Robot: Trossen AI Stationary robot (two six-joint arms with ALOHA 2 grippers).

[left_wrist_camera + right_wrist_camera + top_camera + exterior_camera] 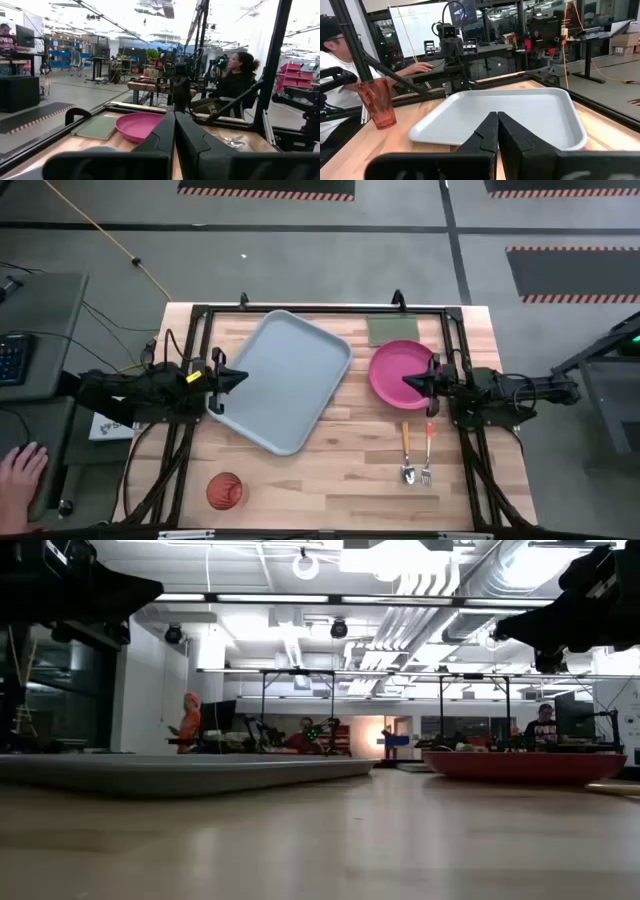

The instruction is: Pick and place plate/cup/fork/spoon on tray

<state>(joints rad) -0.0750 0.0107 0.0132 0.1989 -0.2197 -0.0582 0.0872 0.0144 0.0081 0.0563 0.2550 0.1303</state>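
Observation:
The grey-blue tray [283,378] lies flat at the table's far left, and shows in the right wrist view [510,112]. The pink plate [398,373] lies to its right, next to a green pad [390,330]. The orange cup [225,491] stands upright near the front edge. The spoon [407,455] and the fork [427,457] lie side by side at the front right. My left gripper [243,377] is shut and empty above the tray's left edge. My right gripper [408,378] is shut and empty above the plate's right part.
A black frame runs around the table's edges [320,310]. A person's hand [20,470] shows off the table at the left. People sit in the room beyond the table [235,80]. Bare wood lies at the table's front middle [320,480].

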